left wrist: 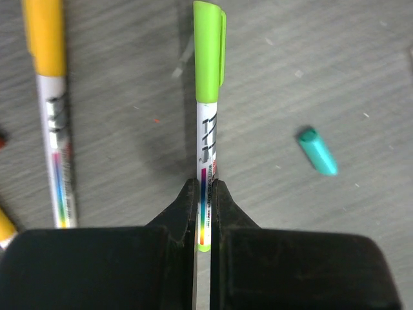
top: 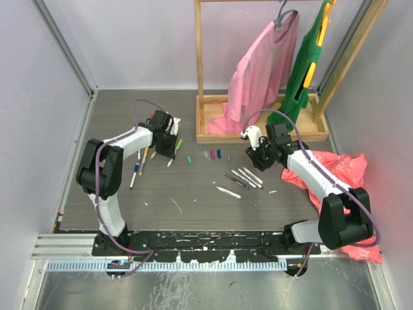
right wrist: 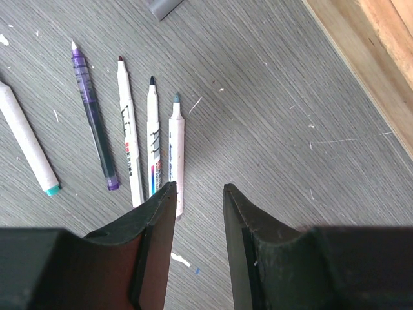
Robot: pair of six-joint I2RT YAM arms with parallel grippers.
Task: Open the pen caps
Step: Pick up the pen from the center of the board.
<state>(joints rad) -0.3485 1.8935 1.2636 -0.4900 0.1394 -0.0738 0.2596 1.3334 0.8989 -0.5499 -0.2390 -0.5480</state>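
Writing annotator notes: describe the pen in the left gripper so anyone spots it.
Left of the wooden rack, find the left gripper. It is shut on a white pen with a lime-green cap; the neighbouring pen has a yellow cap.

The top camera looks down from above and behind the arm bases over the grey wood-grain desk (top: 193, 200). Both wrist cameras face it closely past their black fingers (left wrist: 184, 213) (right wrist: 158, 219), on patches the top view shares.

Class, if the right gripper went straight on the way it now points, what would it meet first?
Probably the bare grey wood-grain tabletop, just beside the white-barrelled uncapped pen with a blue-grey tip; the open right gripper points past that pen, though depth is unclear.
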